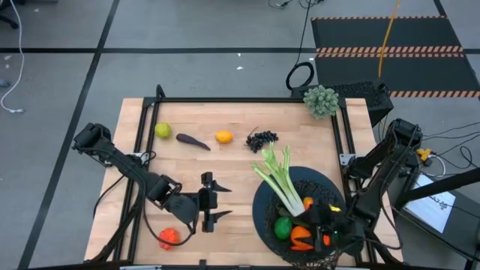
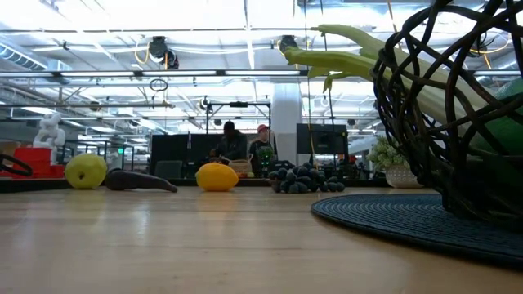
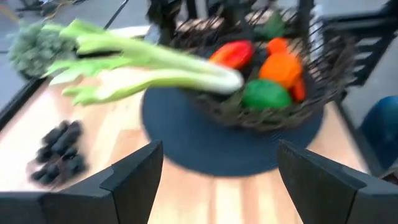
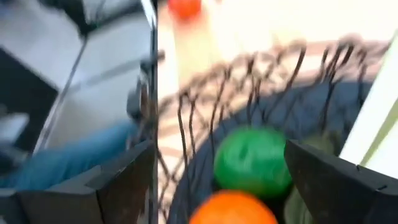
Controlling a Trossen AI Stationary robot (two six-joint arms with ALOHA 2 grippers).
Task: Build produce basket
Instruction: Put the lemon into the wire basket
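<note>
The basket (image 1: 264,204), a black wire-mesh bowl, stands on a round dark mat (image 2: 392,214) at the table's near right. In it lie a green fruit (image 4: 252,160), an orange (image 4: 233,208) and a red-orange piece (image 3: 233,53). The celery stalk (image 1: 279,178) rests on the rim, leaves out toward the far side. On the bare wood lie a yellow-green fruit (image 1: 163,130), an eggplant (image 1: 193,141), a lemon (image 1: 223,136), grapes (image 1: 262,139) and a red pepper (image 1: 169,238). My left gripper (image 1: 221,201) hovers open left of the basket. My right gripper (image 4: 217,180) hangs open over the basket's near right part.
A grey-green bumpy clump (image 1: 321,100) sits at the far right corner. A black frame (image 1: 247,99) runs along the table's edges. Bare wood lies between the row of produce and the left gripper. People stand in the room beyond the far edge.
</note>
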